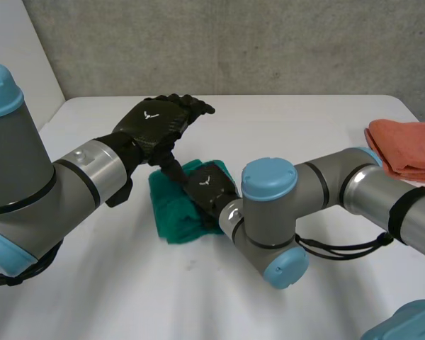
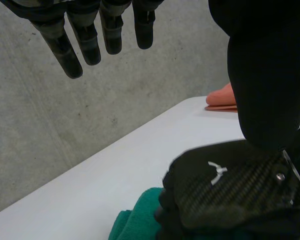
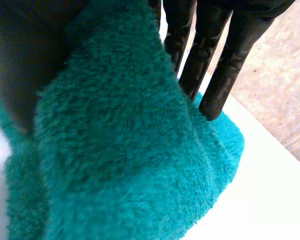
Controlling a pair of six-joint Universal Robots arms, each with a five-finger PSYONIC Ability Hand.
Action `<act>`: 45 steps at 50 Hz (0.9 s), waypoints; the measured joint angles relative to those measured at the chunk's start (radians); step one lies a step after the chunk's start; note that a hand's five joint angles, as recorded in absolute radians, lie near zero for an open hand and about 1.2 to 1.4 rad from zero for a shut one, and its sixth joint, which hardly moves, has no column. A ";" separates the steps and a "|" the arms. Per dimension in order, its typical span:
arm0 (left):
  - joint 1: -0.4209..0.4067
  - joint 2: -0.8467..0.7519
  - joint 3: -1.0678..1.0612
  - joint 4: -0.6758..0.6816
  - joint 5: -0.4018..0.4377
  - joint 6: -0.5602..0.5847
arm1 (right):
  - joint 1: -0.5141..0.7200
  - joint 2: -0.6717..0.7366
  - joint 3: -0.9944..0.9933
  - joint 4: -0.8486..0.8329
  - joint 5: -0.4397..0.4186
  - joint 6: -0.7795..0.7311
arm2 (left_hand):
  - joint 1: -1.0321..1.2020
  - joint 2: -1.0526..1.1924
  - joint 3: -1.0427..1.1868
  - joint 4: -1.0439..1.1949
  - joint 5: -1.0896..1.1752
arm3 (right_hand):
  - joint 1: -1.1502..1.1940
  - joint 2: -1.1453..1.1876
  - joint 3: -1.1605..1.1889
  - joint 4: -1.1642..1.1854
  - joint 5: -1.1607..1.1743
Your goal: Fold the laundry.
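Note:
A folded green towel [image 1: 171,212] lies in the middle of the white table [image 1: 304,120]. My right hand [image 1: 209,185] rests on top of it, reaching in from the right. In the right wrist view the green towel [image 3: 125,150] bulges up between the thumb and the fingers [image 3: 225,65], which press against it from both sides. My left hand [image 1: 159,117] hovers above and behind the towel with straight, spread fingers [image 2: 82,45] and touches nothing. The left wrist view looks down on the right hand [image 2: 225,185] sitting over the green towel [image 2: 137,220].
A folded orange towel [image 1: 407,145] lies at the table's far right edge, also seen as an orange towel [image 2: 222,95] from the left wrist. A grey concrete wall stands behind the table. Both arms cross the near half of the table.

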 measured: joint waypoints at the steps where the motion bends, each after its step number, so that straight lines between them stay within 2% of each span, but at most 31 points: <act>1: 0.000 0.000 0.000 0.000 0.000 0.000 | 0.000 -0.003 -0.003 0.000 0.000 0.000 | 0.000 0.000 0.000 0.000 0.000 | 0.004 0.000 0.000 0.000 0.019; 10: 0.000 0.000 0.000 0.000 -0.001 0.000 | -0.001 -0.016 -0.031 0.003 0.000 -0.015 | 0.000 0.000 0.000 0.000 0.000 | 0.010 0.001 0.002 0.003 0.300; 27: 0.006 0.000 -0.009 0.000 -0.001 -0.001 | -0.023 -0.018 0.005 0.053 -0.025 -0.033 | 0.000 0.000 0.000 0.000 0.000 | 0.136 0.206 0.187 0.209 0.376; 31: 0.006 0.000 -0.011 0.000 -0.001 -0.001 | -0.027 -0.025 0.013 0.083 -0.036 -0.048 | 0.000 0.000 0.000 0.000 0.000 | 0.028 -0.020 -0.022 -0.025 0.330; 34: 0.006 0.000 -0.013 0.001 -0.001 -0.001 | -0.037 -0.031 0.021 0.102 -0.041 -0.069 | 0.000 0.000 0.000 0.000 0.000 | -0.143 -0.209 -0.218 -0.216 0.167; 45: 0.005 0.000 -0.016 0.001 -0.001 -0.001 | -0.059 -0.050 0.056 0.111 -0.045 -0.086 | 0.000 0.000 0.000 0.000 0.000 | -0.250 -0.322 -0.340 -0.350 0.041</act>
